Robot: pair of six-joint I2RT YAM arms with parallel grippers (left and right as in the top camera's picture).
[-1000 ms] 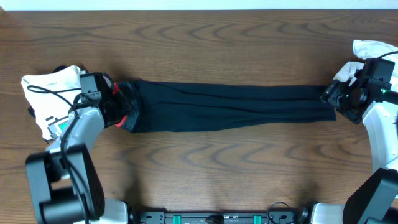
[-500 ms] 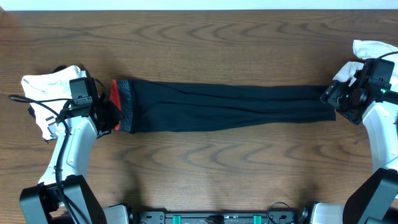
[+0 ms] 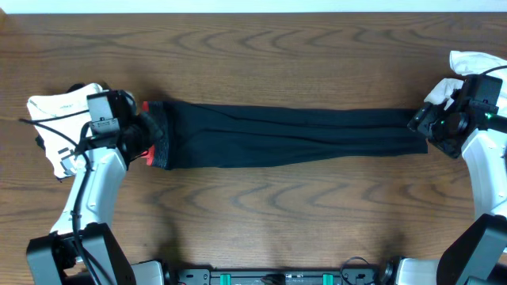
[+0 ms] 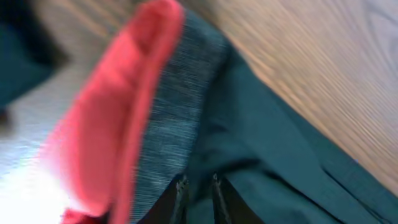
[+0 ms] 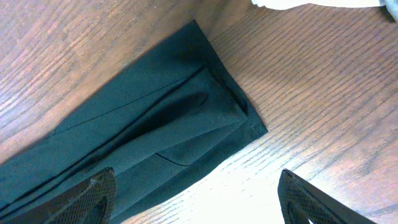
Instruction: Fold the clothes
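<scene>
The clothes, long black trousers (image 3: pixel 293 134), lie stretched across the table from left to right. Their grey-and-red waistband (image 3: pixel 158 144) is bunched at the left end. My left gripper (image 3: pixel 147 133) is at that waistband. In the left wrist view its fingertips (image 4: pixel 198 193) stand almost together with nothing between them, next to the grey band (image 4: pixel 174 112) and red lining (image 4: pixel 112 124). My right gripper (image 3: pixel 425 125) hovers at the leg ends. It stands wide open (image 5: pixel 199 199) above the hem (image 5: pixel 205 118), holding nothing.
A white T-shirt (image 3: pixel 59 111) lies crumpled at the far left, just behind my left arm. Another white cloth (image 3: pixel 467 63) sits at the far right by my right wrist, and its edge (image 5: pixel 323 4) shows in the right wrist view. Bare wood surrounds the trousers.
Half a second ago the waistband was pulled out flat to the left. Now my left gripper has risen slightly and the band is bunched again. The right arm has not moved.
</scene>
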